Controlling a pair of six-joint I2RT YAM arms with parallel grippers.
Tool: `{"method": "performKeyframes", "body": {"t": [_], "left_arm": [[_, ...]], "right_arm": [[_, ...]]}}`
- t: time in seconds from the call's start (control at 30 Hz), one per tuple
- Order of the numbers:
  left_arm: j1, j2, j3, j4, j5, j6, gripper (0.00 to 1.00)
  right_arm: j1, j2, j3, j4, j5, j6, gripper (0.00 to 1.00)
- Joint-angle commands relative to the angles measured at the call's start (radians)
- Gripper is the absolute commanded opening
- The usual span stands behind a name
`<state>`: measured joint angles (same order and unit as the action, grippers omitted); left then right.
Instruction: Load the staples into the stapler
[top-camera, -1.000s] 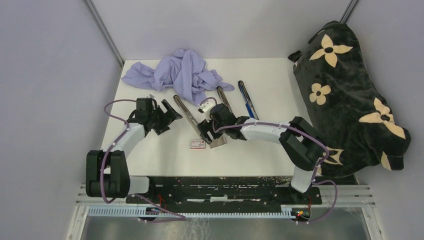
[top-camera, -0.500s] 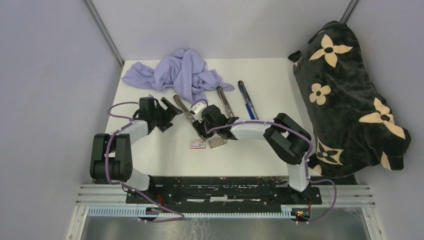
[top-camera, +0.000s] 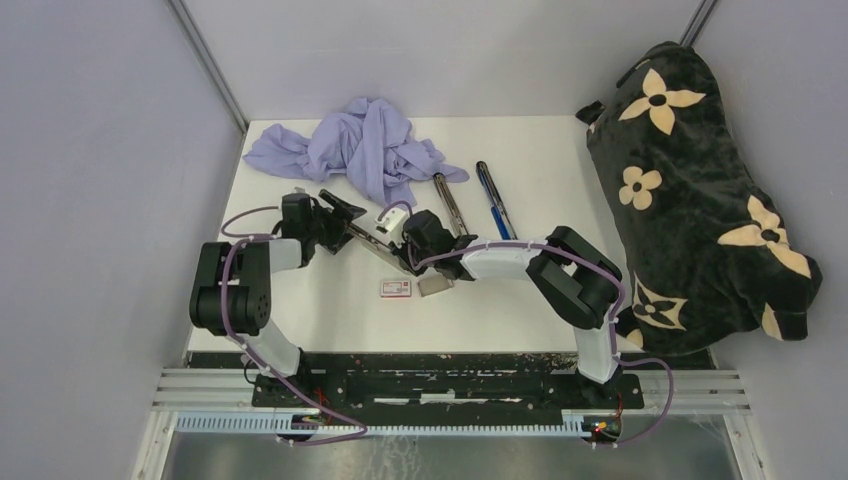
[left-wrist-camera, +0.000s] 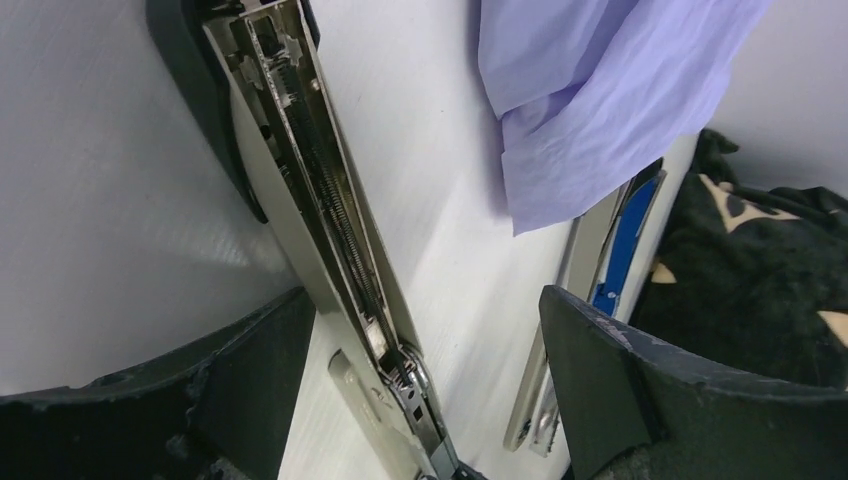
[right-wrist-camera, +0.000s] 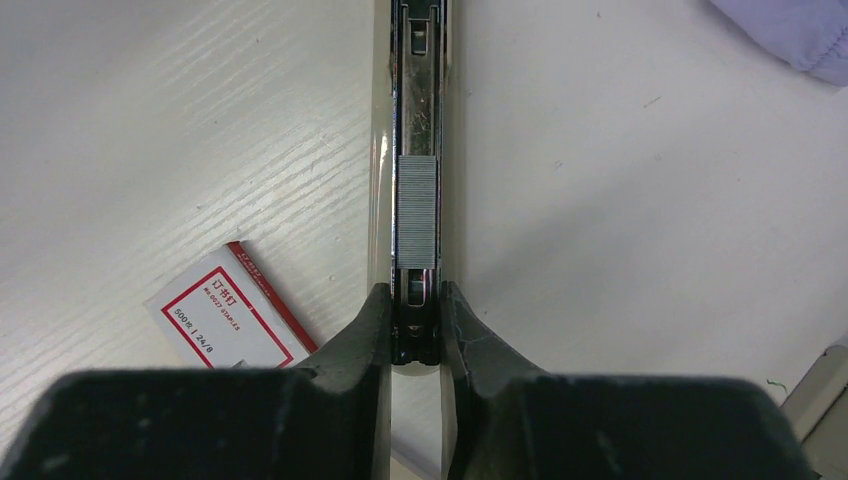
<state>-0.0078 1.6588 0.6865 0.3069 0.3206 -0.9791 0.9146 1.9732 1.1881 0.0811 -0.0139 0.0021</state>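
Stapler (right-wrist-camera: 415, 100): lies opened out flat on the white bench (top-camera: 330, 310), slantwise between the two arms, with its metal channel facing up.
Staples (right-wrist-camera: 417, 212): one short silvery strip sits inside the stapler's channel, just ahead of the right fingers.
Right fingers (right-wrist-camera: 365, 335): pressed in against both sides of the channel's near end, pinching the stapler.
Left fingers (left-wrist-camera: 250, 370): spread wide, one on each side of the stapler's other half with the long spring. The metal runs close by one finger; I cannot tell whether it touches.
Box (top-camera: 395, 288): small, red and white, flat on the bench just beside the stapler, with a small grey tray (top-camera: 432, 285) next to it.
Cloth (top-camera: 362, 148): lilac, bunched up at the far side of the bench.
Beyond the right arm: a grey stapler (top-camera: 447, 200) and a blue stapler (top-camera: 495, 198) lie side by side.
Bag (top-camera: 700, 190): black with cream flowers, at the right edge.
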Motion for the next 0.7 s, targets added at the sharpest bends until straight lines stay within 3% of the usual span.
{"method": "performKeyframes", "body": {"t": [0.0, 0.23, 0.4, 0.67], "left_arm": [[0.006, 0.025, -0.038, 0.174, -0.01, -0.101, 0.9], [0.014, 0.051, -0.117, 0.421, -0.037, -0.118, 0.86], [0.009, 0.039, -0.173, 0.699, -0.021, -0.075, 0.78], [-0.052, 0.018, -0.164, 0.753, -0.008, 0.072, 0.73]], "right_arm": [[0.004, -0.035, -0.021, 0.034, -0.02, -0.037, 0.05], [0.001, -0.03, -0.026, 0.031, -0.015, -0.046, 0.01], [-0.003, -0.028, -0.035, 0.037, -0.017, -0.044, 0.01], [-0.018, -0.024, -0.039, 0.058, -0.045, -0.037, 0.01]]}}
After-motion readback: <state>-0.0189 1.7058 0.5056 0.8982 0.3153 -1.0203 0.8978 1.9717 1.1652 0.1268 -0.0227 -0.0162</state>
